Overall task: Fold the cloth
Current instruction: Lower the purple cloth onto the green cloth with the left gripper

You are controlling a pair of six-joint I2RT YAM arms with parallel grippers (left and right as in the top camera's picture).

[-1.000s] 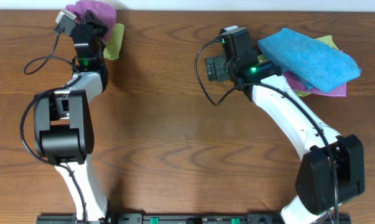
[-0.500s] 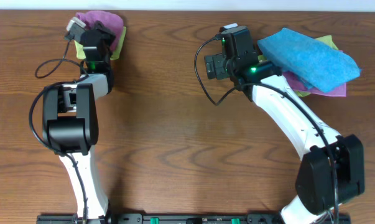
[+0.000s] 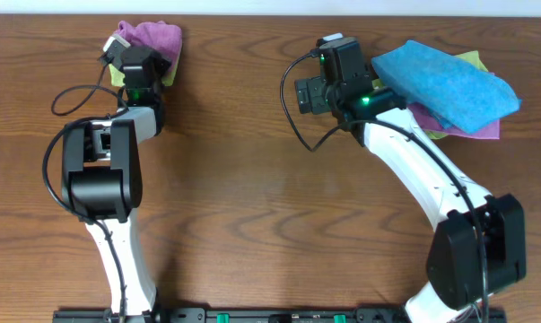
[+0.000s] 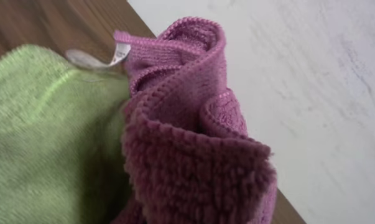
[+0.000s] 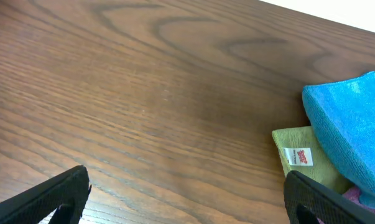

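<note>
The cloth (image 3: 153, 36) is a magenta terry square, bunched up at the table's far left corner. My left gripper (image 3: 142, 54) is shut on it, its fingers buried in the pile. In the left wrist view the cloth (image 4: 193, 149) fills the lower middle in loose folds, with its white tag (image 4: 119, 55) at the top left. My right gripper (image 3: 306, 94) hovers over bare wood near the table's middle. Its jaws are wide open with nothing between them (image 5: 193, 205).
A light green cloth (image 4: 44, 130) lies under and beside the held cloth. At the far right sits a pile: a bright blue cloth (image 3: 445, 85) on top, a yellow-green one (image 5: 299, 155) with a tag, and a purple one (image 3: 481, 130) beneath. The table's back edge (image 4: 287, 211) is close behind the left gripper.
The left arm has swung to the right and a little nearer, carrying the magenta cloth with it over the green cloth. The right arm has not moved.
</note>
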